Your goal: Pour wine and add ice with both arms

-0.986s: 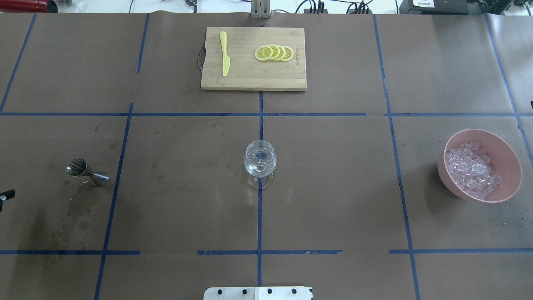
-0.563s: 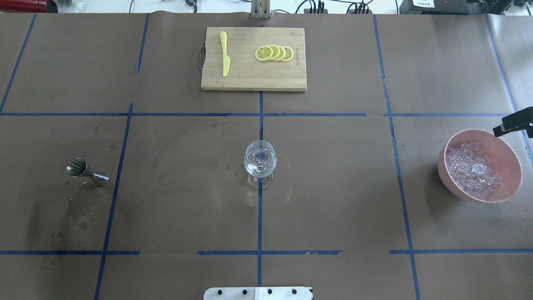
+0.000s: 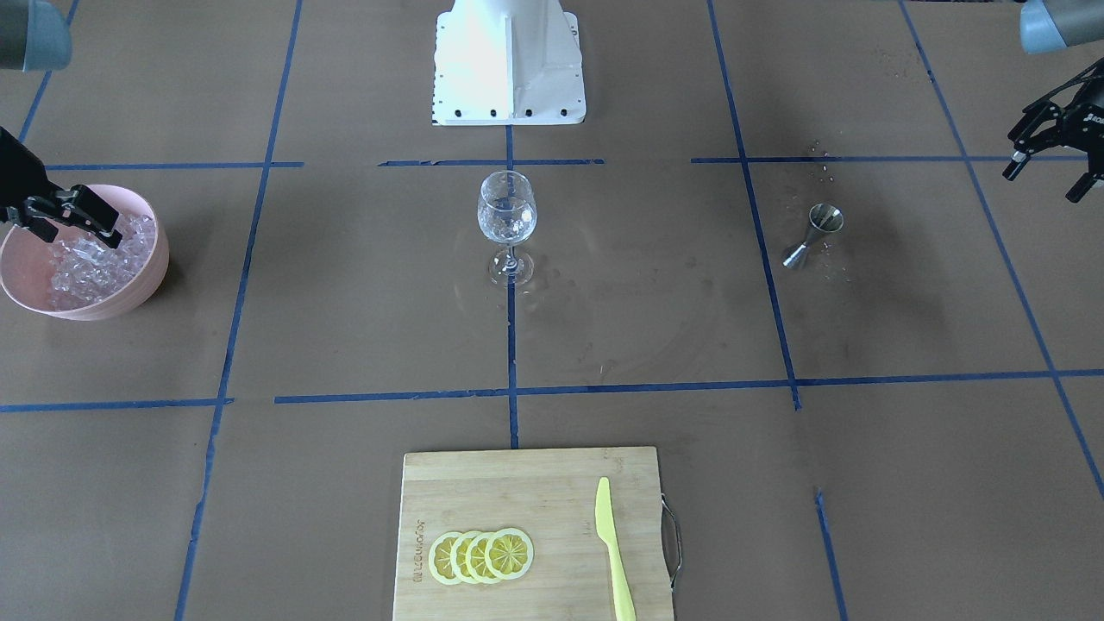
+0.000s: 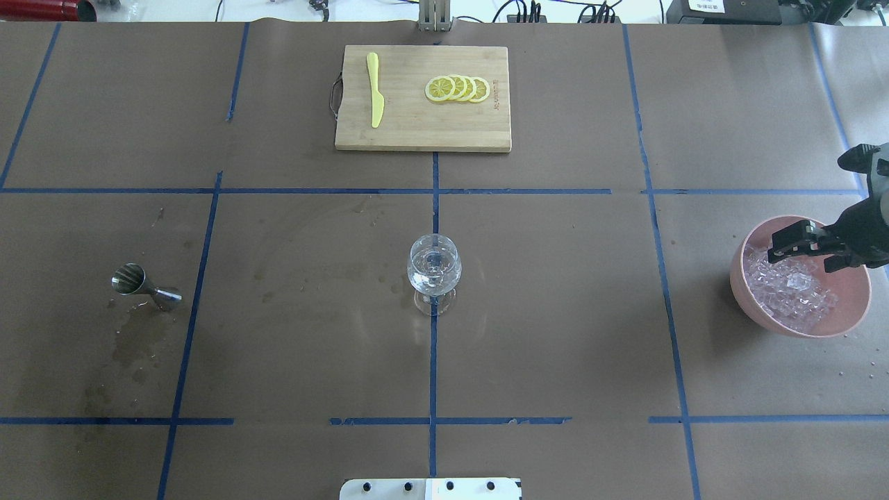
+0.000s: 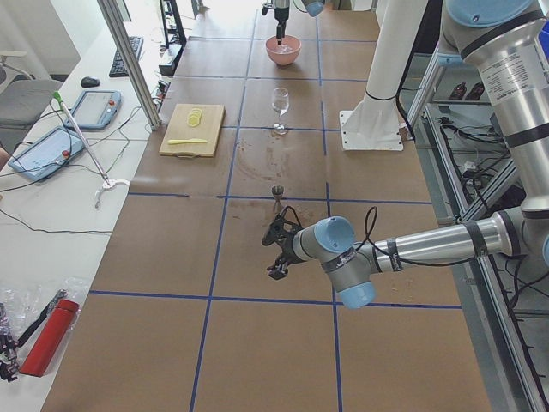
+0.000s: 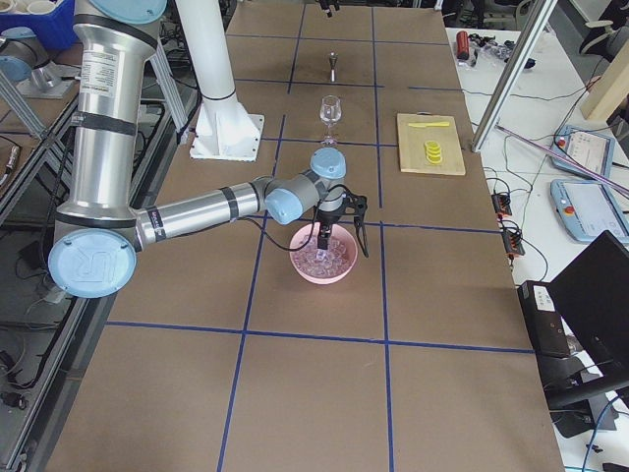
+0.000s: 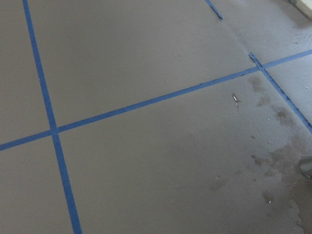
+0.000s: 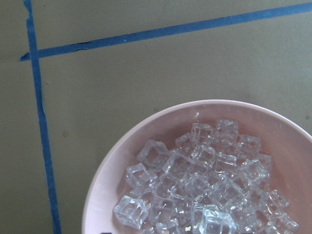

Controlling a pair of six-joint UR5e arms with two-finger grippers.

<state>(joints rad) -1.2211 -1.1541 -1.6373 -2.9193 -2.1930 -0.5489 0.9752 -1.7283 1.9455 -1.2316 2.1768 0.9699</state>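
Note:
A clear wine glass (image 4: 434,267) stands at the table's centre, also in the front view (image 3: 507,211); no wine is visible in it. A steel jigger (image 4: 146,288) stands to its left. The ice (image 4: 788,292) fills a pink bowl (image 4: 851,312) on the right, and shows in the right wrist view (image 8: 204,185). My right gripper (image 4: 802,255) hangs open just above the ice at the bowl's far side, holding nothing; it shows there too in the front view (image 3: 60,220). My left gripper (image 3: 1042,183) is open and empty, off beyond the jigger (image 3: 811,233), outside the overhead view.
A wooden cutting board (image 4: 417,135) at the far middle holds lemon slices (image 4: 458,89) and a yellow knife (image 4: 375,90). The white pedestal base (image 3: 509,60) stands at the robot's edge. Wet stains (image 4: 132,347) lie near the jigger.
My right gripper came in from the right edge and moved over the pink bowl. My left gripper's tip left the overhead view at the left edge.

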